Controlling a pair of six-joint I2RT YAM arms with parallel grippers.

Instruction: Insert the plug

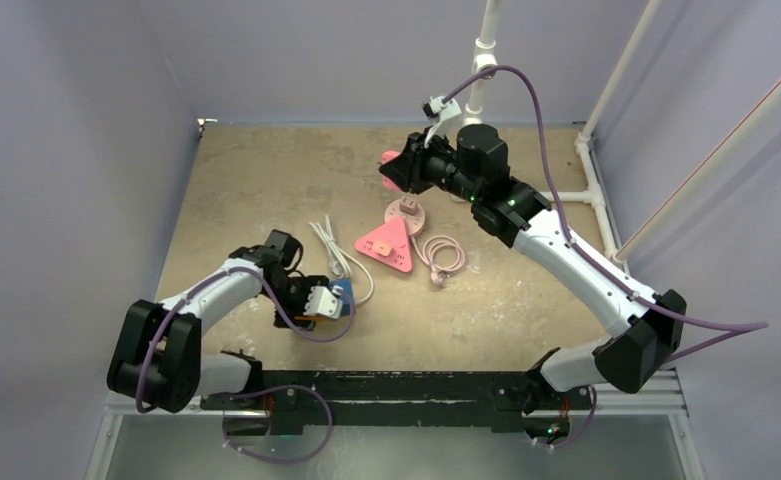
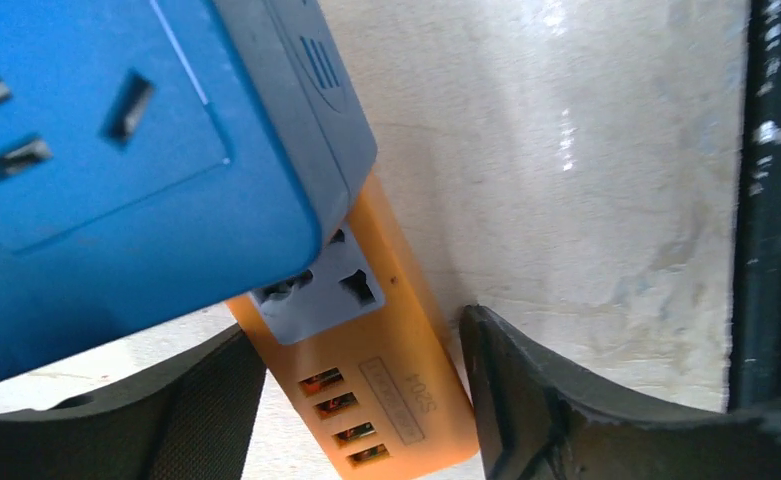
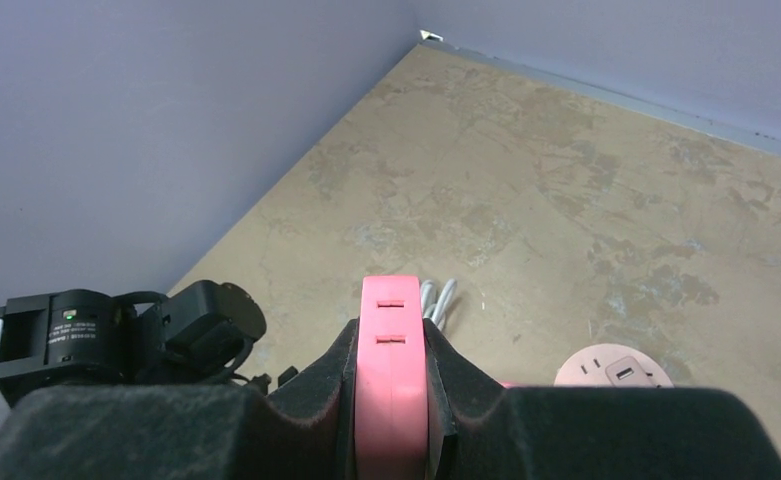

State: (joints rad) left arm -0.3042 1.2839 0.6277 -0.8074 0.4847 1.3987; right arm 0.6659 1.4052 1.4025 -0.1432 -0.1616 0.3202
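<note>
My right gripper (image 1: 398, 172) is raised over the far middle of the table, shut on a flat pink plug (image 3: 393, 400) with two slots on its edge; the plug's tip also shows in the top view (image 1: 390, 158). A pink triangular power strip (image 1: 386, 243) lies at the table's middle, with a round pink socket (image 1: 406, 212) just behind it. My left gripper (image 2: 366, 400) is low at the near left, its fingers closing on both sides of an orange power strip (image 2: 366, 340). A blue socket block (image 2: 116, 170) sits on the strip's far end.
A coiled pink cable (image 1: 441, 255) lies right of the triangular strip and a white cable (image 1: 341, 255) lies left of it. White pipes (image 1: 591, 150) stand along the right and back edges. Purple walls enclose the table. The black front rail (image 2: 776, 200) is close to my left gripper.
</note>
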